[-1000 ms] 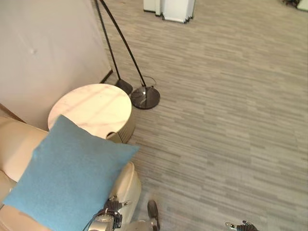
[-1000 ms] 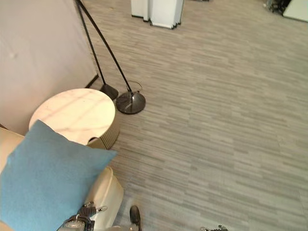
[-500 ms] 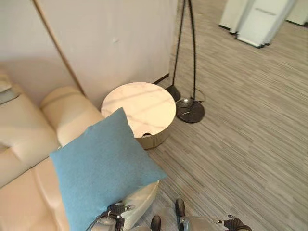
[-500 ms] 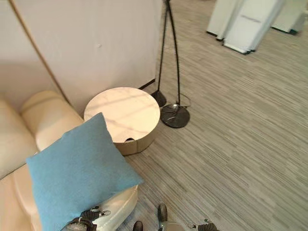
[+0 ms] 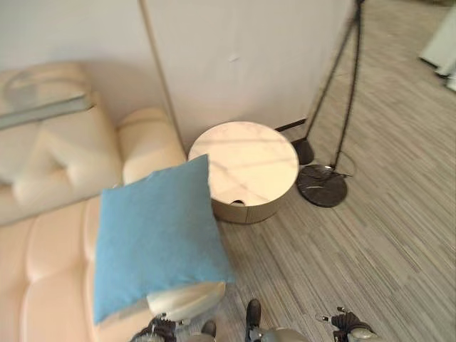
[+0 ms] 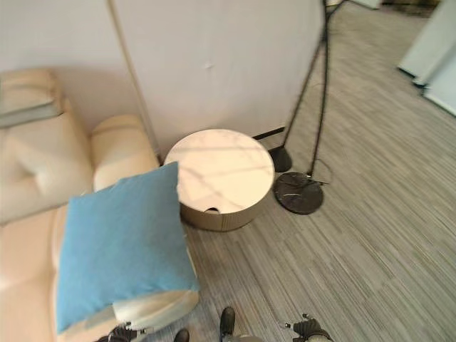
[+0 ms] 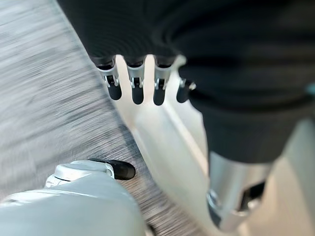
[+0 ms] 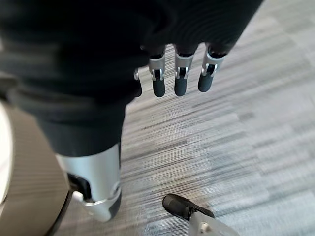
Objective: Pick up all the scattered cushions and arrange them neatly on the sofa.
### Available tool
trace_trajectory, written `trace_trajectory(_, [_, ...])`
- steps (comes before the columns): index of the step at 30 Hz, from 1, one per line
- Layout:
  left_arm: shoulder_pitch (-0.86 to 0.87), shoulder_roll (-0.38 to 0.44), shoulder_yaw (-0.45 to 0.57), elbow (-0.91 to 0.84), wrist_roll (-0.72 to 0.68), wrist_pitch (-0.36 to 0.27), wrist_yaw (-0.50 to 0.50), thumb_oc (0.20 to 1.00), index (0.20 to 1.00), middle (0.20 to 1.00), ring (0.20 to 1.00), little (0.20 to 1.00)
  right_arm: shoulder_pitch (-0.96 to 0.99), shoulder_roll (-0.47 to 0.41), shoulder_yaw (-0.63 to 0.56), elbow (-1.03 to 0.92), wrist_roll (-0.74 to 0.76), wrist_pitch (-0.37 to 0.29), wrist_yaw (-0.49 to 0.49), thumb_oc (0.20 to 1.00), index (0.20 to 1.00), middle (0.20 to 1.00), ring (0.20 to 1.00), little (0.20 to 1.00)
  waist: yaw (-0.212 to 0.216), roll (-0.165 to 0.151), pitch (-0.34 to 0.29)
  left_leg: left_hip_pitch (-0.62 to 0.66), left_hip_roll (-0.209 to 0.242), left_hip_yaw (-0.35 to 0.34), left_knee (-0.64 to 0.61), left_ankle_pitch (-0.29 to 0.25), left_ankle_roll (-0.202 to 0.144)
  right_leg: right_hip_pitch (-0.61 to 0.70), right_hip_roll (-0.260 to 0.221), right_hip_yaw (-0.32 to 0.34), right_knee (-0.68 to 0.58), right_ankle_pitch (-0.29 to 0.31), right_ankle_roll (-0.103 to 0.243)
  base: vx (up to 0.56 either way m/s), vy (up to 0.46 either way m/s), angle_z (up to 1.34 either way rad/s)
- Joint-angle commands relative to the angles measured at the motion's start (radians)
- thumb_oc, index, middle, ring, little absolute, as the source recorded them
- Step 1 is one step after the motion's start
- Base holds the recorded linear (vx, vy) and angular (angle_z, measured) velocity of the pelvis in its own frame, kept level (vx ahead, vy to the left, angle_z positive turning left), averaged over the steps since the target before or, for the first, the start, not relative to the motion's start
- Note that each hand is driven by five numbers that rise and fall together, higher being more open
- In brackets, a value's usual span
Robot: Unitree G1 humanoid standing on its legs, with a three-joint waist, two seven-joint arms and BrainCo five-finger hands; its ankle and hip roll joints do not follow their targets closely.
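A blue cushion lies on the cream sofa, at the sofa's front corner next to the armrest. It sits tilted, one corner pointing up toward the round side table and its lower edge lying short of the front edge of the seat. The rest of the seat stretches away toward the far side, with the padded backrest behind it against the wall.

The side table has a pale marbled top and a ribbed side, and it stands on the grey striped floor just beside the sofa's armrest. Near the table, by the wall, stand two dark lamp bases with thin black stems rising up and away from them.

The left hand hangs low beside the sofa's front edge — its fingers point straight down, relaxed and spread slightly, with nothing in them. The thumb stands apart from them, also touching nothing.

The right hand hangs over the bare floor, well apart from the sofa — its fingers are likewise straight and loose, and it holds nothing. Its thumb is clear of the fingers.
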Motion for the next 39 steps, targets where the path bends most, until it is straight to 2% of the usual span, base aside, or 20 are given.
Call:
trace_trajectory(1, [0.026, 0.016, 0.053, 0.045, -0.029, -0.007, 0.002, 1.0, 1.0, 1.0, 1.0, 1.0, -0.016, -0.013, 0.018, 0.044, -0.02, -0.013, 0.005, 1.0, 1.0, 1.0, 1.0, 1.0, 0.005, 0.013, -0.018, 0.046, 0.075, 0.075, -0.066, -0.001, 0.005, 0.062, -0.012, 0.066, 0.033, -0.151, 0.139, 0.06, -0.034, 1.0])
trace_trajectory(4, [0.034, 0.019, 0.068, 0.069, -0.033, -0.004, 0.003, 1.0, 1.0, 1.0, 1.0, 1.0, -0.013, -0.007, 0.022, 0.054, -0.026, -0.008, 0.007, 1.0, 1.0, 1.0, 1.0, 1.0, 0.005, 0.023, -0.024, 0.084, 0.106, 0.098, -0.08, -0.005, -0.011, 0.08, -0.018, 0.035, 0.042, -0.174, 0.142, 0.07, 0.029, 0.53])
trace_trajectory(6, [0.052, 0.026, 0.091, 0.099, -0.038, 0.003, 0.012, 1.0, 1.0, 1.0, 1.0, 1.0, -0.01, -0.002, 0.027, 0.054, -0.03, 0.0, 0.011, 1.0, 1.0, 1.0, 1.0, 1.0, 0.005, 0.039, -0.041, 0.113, 0.14, 0.099, -0.138, 0.036, -0.036, 0.093, -0.026, -0.008, 0.049, -0.191, 0.142, 0.1, 0.13, 0.55])
trace_trajectory(8, [0.057, 0.029, 0.1, 0.106, -0.038, 0.005, 0.015, 1.0, 1.0, 1.0, 1.0, 1.0, -0.011, -0.002, 0.03, 0.046, -0.034, 0.001, 0.012, 1.0, 1.0, 1.0, 1.0, 1.0, 0.006, 0.044, -0.046, 0.103, 0.151, 0.098, -0.138, 0.041, -0.047, 0.096, -0.028, -0.02, 0.052, -0.197, 0.14, 0.02, 0.136, 0.63])
trace_trajectory(9, [0.057, 0.036, 0.112, 0.114, -0.051, 0.006, 0.027, 1.0, 1.0, 1.0, 1.0, 1.0, -0.013, -0.004, 0.031, 0.039, -0.035, 0.001, 0.007, 1.0, 1.0, 1.0, 1.0, 1.0, 0.01, 0.049, -0.043, 0.068, 0.172, 0.09, -0.138, 0.066, -0.063, 0.097, -0.044, -0.047, 0.059, -0.204, 0.138, -0.01, 0.226, 0.65])
trace_trajectory(12, [0.054, 0.045, 0.127, 0.125, -0.064, 0.007, 0.037, 1.0, 1.0, 1.0, 1.0, 1.0, -0.015, -0.011, 0.027, 0.029, -0.034, 0.003, 0.003, 1.0, 1.0, 1.0, 1.0, 1.0, 0.013, 0.052, -0.035, 0.037, 0.183, 0.079, -0.138, 0.087, -0.066, 0.109, -0.063, -0.069, 0.06, -0.204, 0.141, 0.03, 0.245, 0.64])
trace_trajectory(14, [0.05, 0.064, 0.145, 0.131, -0.086, 0.002, 0.047, 1.0, 1.0, 1.0, 1.0, 1.0, -0.016, -0.015, 0.023, 0.024, -0.038, 0.007, 0.004, 1.0, 1.0, 1.0, 1.0, 1.0, 0.019, 0.057, -0.033, 0.028, 0.174, 0.063, -0.138, 0.071, -0.061, 0.127, -0.076, -0.071, 0.06, -0.204, 0.149, 0.1, 0.421, 0.44])
trace_trajectory(15, [0.048, 0.081, 0.167, 0.134, -0.117, -0.002, 0.056, 1.0, 1.0, 1.0, 1.0, 1.0, -0.015, -0.017, 0.022, 0.028, -0.048, 0.012, 0.0, 1.0, 1.0, 1.0, 1.0, 1.0, 0.024, 0.062, -0.037, 0.032, 0.155, 0.039, -0.138, 0.059, -0.055, 0.14, -0.094, -0.067, 0.056, -0.189, 0.159, 0.12, 0.43, 0.15])
trace_trajectory(17, [0.046, 0.102, 0.194, 0.14, -0.145, -0.006, 0.056, 1.0, 1.0, 1.0, 1.0, 1.0, -0.018, -0.017, 0.007, 0.033, -0.057, 0.02, 0.0, 1.0, 1.0, 1.0, 1.0, 1.0, 0.026, 0.055, -0.049, 0.046, 0.128, 0.037, -0.138, 0.028, -0.038, 0.154, -0.122, -0.056, 0.051, -0.17, 0.178, 0.18, 0.54, 0.11])
trace_trajectory(20, [0.023, 0.15, 0.224, 0.127, -0.17, -0.01, 0.06, 1.0, 1.0, 1.0, 1.0, 1.0, -0.017, -0.012, -0.017, 0.02, -0.047, 0.022, 0.002, 1.0, 1.0, 1.0, 1.0, 1.0, 0.026, 0.043, -0.052, 0.068, 0.076, 0.05, -0.138, -0.011, 0.007, 0.137, -0.176, -0.025, 0.108, -0.142, 0.204, 0.14, 0.431, 0.01])
trace_trajectory(21, [0.023, 0.15, 0.224, 0.127, -0.17, -0.01, 0.06, 1.0, 1.0, 1.0, 1.0, 1.0, -0.017, -0.011, -0.017, 0.02, -0.047, 0.022, 0.002, 1.0, 1.0, 1.0, 1.0, 1.0, 0.026, 0.042, -0.052, 0.068, 0.076, 0.051, -0.138, -0.011, 0.007, 0.136, -0.178, -0.024, 0.11, -0.143, 0.204, 0.04, 0.399, -0.03])
trace_trajectory(22, [0.014, 0.171, 0.235, 0.096, -0.195, -0.022, 0.07, 1.0, 1.0, 1.0, 1.0, 1.0, -0.036, -0.01, -0.012, 0.028, -0.066, 0.028, -0.007, 1.0, 1.0, 1.0, 1.0, 1.0, 0.029, 0.045, -0.041, 0.08, 0.059, 0.078, -0.138, -0.028, 0.031, 0.089, -0.201, 0.001, 0.177, -0.095, 0.219, 0.01, 0.269, -0.12])
trace_trajectory(24, [0.002, 0.19, 0.237, 0.064, -0.203, -0.033, 0.077, 1.0, 1.0, 1.0, 1.0, 1.0, -0.045, -0.014, -0.015, 0.029, -0.066, 0.031, -0.012, 1.0, 1.0, 1.0, 1.0, 1.0, 0.03, 0.048, -0.031, 0.084, 0.055, 0.095, -0.138, -0.032, 0.037, 0.066, -0.211, -0.001, 0.211, -0.07, 0.225, 0.01, 0.304, -0.38])
trace_trajectory(25, [0.002, 0.199, 0.245, 0.053, -0.212, -0.032, 0.077, 1.0, 1.0, 1.0, 1.0, 1.0, -0.045, -0.015, -0.021, 0.033, -0.062, 0.034, -0.013, 1.0, 1.0, 1.0, 1.0, 1.0, 0.03, 0.051, -0.026, 0.085, 0.053, 0.101, -0.138, -0.035, 0.041, 0.043, -0.204, 0.017, 0.239, -0.075, 0.224, -0.03, 0.278, -0.5])
trace_trajectory(26, [-0.007, 0.223, 0.25, -0.004, -0.228, -0.05, 0.086, 1.0, 1.0, 1.0, 1.0, 1.0, -0.047, -0.023, -0.036, 0.06, -0.049, 0.035, -0.027, 1.0, 1.0, 1.0, 1.0, 1.0, 0.02, 0.048, -0.021, 0.074, 0.053, 0.109, -0.138, -0.019, 0.038, -0.003, -0.13, 0.07, 0.213, -0.103, 0.206, -0.02, 0.157, -0.51])
trace_trajectory(30, [-0.027, 0.276, 0.265, -0.087, -0.249, -0.06, 0.08, 1.0, 1.0, 1.0, 1.0, 1.0, -0.065, -0.068, -0.066, 0.085, -0.032, 0.039, -0.047, 1.0, 1.0, 1.0, 1.0, 1.0, 0.024, 0.041, -0.023, 0.088, 0.048, 0.128, -0.138, -0.032, 0.029, 0.003, -0.082, 0.058, 0.098, -0.101, 0.21, 0.06, 0.042, -0.32])
trace_trajectory(31, [-0.034, 0.307, 0.28, -0.157, -0.266, -0.07, 0.076, 1.0, 1.0, 1.0, 1.0, 1.0, -0.055, -0.104, -0.084, 0.079, -0.033, 0.041, -0.05, 1.0, 1.0, 1.0, 1.0, 1.0, 0.012, 0.033, -0.026, 0.083, 0.039, 0.121, -0.138, -0.022, 0.033, 0.008, -0.061, 0.117, 0.063, -0.096, 0.203, 0.07, 0.001, -0.31])
trace_trajectory(35, [0.006, 0.361, 0.341, -0.325, -0.304, -0.071, 0.059, 1.0, 1.0, 1.0, 1.0, 1.0, -0.043, -0.235, -0.129, -0.057, -0.08, 0.065, -0.038, 1.0, 1.0, 1.0, 1.0, 1.0, 0.015, 0.023, -0.049, 0.09, 0.04, 0.124, -0.138, -0.025, 0.024, 0.041, -0.054, 0.104, 0.002, -0.079, 0.21, 0.1, -0.014, 0.17])
trace_trajectory(38, [0.012, 0.38, 0.358, -0.384, -0.309, -0.059, 0.055, 1.0, 1.0, 1.0, 1.0, 1.0, -0.057, -0.308, -0.139, -0.204, -0.128, 0.083, -0.027, 1.0, 1.0, 1.0, 1.0, 1.0, 0.012, 0.028, -0.059, 0.106, 0.043, 0.118, -0.138, -0.03, 0.021, 0.061, -0.055, 0.094, 0.002, -0.089, 0.211, 0.11, -0.002, -0.03])
trace_trajectory(39, [0.012, 0.38, 0.358, -0.384, -0.309, -0.059, 0.055, 1.0, 1.0, 1.0, 1.0, 1.0, -0.058, -0.308, -0.139, -0.204, -0.128, 0.083, -0.027, 1.0, 1.0, 1.0, 1.0, 1.0, 0.012, 0.028, -0.059, 0.104, 0.043, 0.118, -0.138, -0.028, 0.021, 0.059, -0.055, 0.094, 0.002, -0.087, 0.211, 0.08, 0.002, -0.02])
